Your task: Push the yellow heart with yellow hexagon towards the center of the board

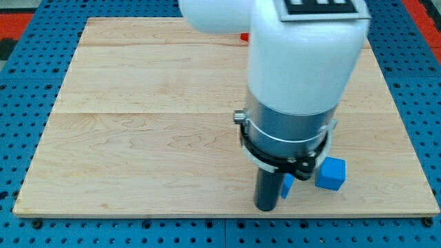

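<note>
Low down, my tip [267,207], beside blue blocks [331,173]

The arm [303,62] hid the board's [138,138] upper middle; a red block [243,38] and a second blue block [286,186] barely peeked out, shapes unclear.

White rounded arm housing [303,55] carried a black-and-white marker, a grey collar, black ring and dark rod.

Two blue blocks counted, one blue cube [331,173] near right, one blue sliver [286,185] beside the rod, one red scrap [243,38] far, one wooden board [138,138].
</note>
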